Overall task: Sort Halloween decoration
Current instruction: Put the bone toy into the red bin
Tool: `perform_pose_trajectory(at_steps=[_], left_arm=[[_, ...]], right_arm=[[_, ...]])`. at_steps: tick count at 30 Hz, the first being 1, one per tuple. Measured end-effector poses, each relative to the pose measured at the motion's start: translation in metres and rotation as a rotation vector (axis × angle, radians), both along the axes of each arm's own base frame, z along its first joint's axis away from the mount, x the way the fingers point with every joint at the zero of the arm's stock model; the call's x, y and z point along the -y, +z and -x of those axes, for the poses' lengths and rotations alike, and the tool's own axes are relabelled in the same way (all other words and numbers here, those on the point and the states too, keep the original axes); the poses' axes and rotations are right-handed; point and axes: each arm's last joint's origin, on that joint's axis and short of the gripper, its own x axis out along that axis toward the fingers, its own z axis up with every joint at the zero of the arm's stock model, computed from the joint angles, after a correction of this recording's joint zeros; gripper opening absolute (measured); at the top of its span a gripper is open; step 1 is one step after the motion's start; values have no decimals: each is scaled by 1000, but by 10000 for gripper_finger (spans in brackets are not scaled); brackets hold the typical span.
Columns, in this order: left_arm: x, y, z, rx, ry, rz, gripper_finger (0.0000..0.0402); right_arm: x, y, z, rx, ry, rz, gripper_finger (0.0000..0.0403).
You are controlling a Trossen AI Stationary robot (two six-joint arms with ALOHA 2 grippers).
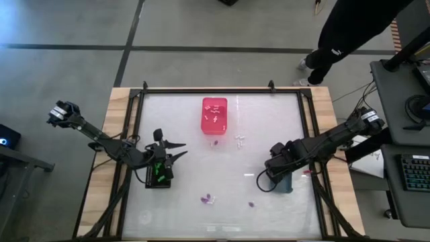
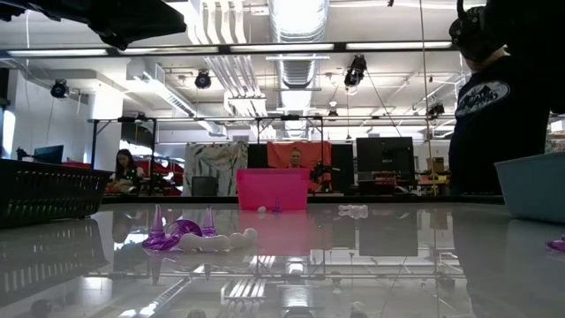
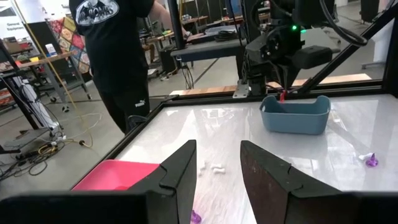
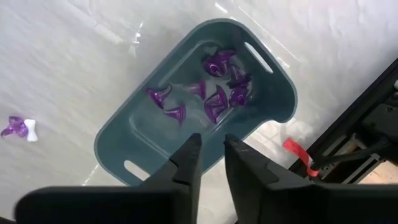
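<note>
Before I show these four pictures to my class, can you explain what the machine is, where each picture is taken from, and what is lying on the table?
It is a robot with two dark jointed arms at a glossy white table. One picture looks down from above, one looks level across the tabletop, and one comes from a camera on each wrist.

The left gripper hovers, fingers open and empty, above a black mesh basket. The right gripper hangs over a grey-blue plastic tub that holds small purple pieces. Its fingers stand slightly apart and hold nothing.

A pink plastic box sits near the far edge. Loose tiny purple and white pieces lie on the table.

A person in black stands beyond the table.
</note>
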Motion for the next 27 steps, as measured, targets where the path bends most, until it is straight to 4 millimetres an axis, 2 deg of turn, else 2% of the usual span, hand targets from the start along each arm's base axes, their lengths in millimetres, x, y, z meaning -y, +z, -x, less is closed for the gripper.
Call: perform_pose_trajectory(at_steps=[4,9,16,20,27], left_arm=[[0,0,0,1,0,1,107],[0,2,0,16,0,9,107],[0,4,0,41,0,25,107],[0,4,-1,49,0,39,107],[0,6,-1,64,1,53,107]], right_arm=[[0,0,0,7,49,14,84],[2,5,-4,104,153,66,87],[1,21,-32,553,434,472,89],[-2,33,-49,731,546,679,84],[-6,41,-68,958,654,862,86]])
